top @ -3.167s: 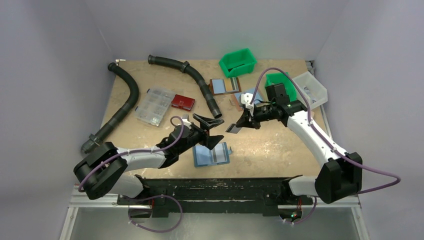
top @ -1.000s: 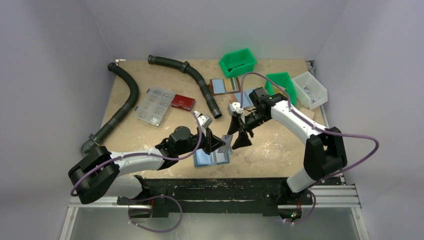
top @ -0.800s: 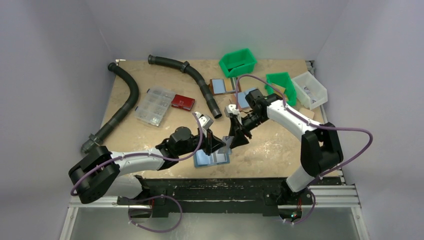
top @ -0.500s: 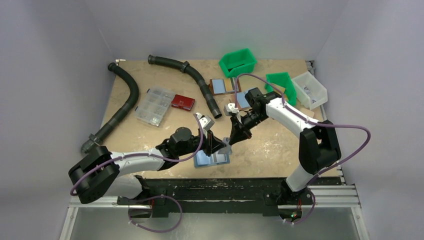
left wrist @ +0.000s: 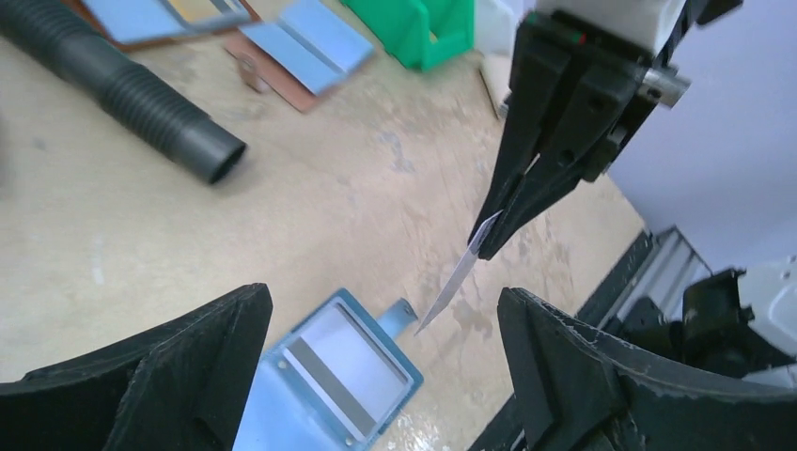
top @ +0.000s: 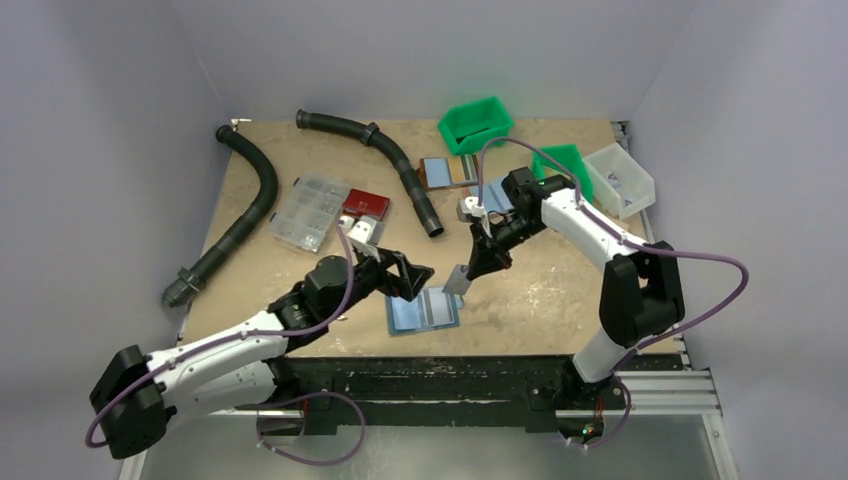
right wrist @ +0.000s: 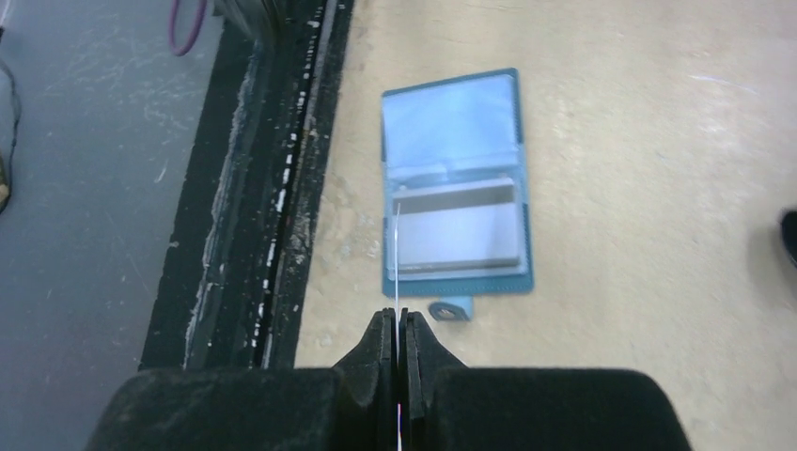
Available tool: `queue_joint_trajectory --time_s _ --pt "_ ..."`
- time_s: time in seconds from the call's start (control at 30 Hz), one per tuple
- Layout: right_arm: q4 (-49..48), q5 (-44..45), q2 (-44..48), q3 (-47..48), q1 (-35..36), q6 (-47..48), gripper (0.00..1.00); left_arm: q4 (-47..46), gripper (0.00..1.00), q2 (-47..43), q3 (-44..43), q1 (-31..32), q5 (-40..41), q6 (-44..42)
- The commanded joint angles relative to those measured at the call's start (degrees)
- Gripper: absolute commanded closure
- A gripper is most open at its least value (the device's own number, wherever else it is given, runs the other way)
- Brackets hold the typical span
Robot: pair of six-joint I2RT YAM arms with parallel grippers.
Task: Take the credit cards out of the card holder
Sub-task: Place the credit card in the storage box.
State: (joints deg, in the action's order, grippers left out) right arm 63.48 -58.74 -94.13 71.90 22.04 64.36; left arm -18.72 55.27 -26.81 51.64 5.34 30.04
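Note:
The card holder (top: 423,310) lies open on the table near the front edge, light-blue inside, snap tab to the right. It also shows in the left wrist view (left wrist: 320,376) and the right wrist view (right wrist: 456,183). A card with a dark stripe (right wrist: 456,225) sits in its pocket. My right gripper (top: 470,268) is shut on a thin credit card (top: 458,280), held edge-on just above the holder's right side, also in the right wrist view (right wrist: 397,254). My left gripper (top: 405,275) is open and empty, just left of the holder.
Two brown-backed holders (top: 448,171) (top: 492,195) lie behind. Green bins (top: 475,124) (top: 560,165) and a clear bin (top: 620,178) stand back right. Black hoses (top: 250,210) (top: 400,165), a clear organiser box (top: 310,212) and a red box (top: 365,204) lie left. The black rail (top: 420,375) borders the front edge.
My left gripper let go of the upright card and drew back to the left, open. My right gripper closed on that card and now holds it alone above the holder.

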Motion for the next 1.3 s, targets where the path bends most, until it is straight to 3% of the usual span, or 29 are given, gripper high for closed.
queue_joint_trajectory --time_s 0.0,0.23,0.63,0.9,0.97,1.0,1.07,1.27 --pt "-1.25 0.98 2.81 1.71 -4.82 -2.52 1.00 9.61 0.00 -7.79 -5.30 -2.73 5.32 0.92" --pt "-17.92 5.29 9.52 -2.52 -13.56 -17.63 1.00 31.62 0.00 -3.81 -23.44 -5.51 4.77 -9.25" --pt "-29.48 4.27 17.71 -5.51 -32.53 -29.10 1.00 43.02 0.00 5.78 -31.57 -5.81 -2.01 -17.95" --pt "-36.23 13.11 18.76 -4.01 -35.49 -34.14 1.00 42.74 0.00 1.42 -25.73 -7.03 0.68 -19.38" --pt "-37.55 15.72 18.66 -2.53 -35.45 -34.74 1.00 43.46 0.00 0.73 -23.79 -8.95 -1.72 -20.76" --pt "-38.85 16.33 18.41 -1.84 -35.49 -35.87 1.00 42.58 0.00 -0.20 -21.42 -10.31 -3.59 -21.21" --pt "-39.90 17.04 17.62 0.01 -35.50 -37.41 1.00 38.81 0.01 -2.51 -13.77 -11.07 0.81 -16.75" --pt "-38.27 16.48 12.64 6.25 -35.49 -38.91 1.00 39.60 0.00 -4.09 -16.77 -13.45 -5.72 -19.29"
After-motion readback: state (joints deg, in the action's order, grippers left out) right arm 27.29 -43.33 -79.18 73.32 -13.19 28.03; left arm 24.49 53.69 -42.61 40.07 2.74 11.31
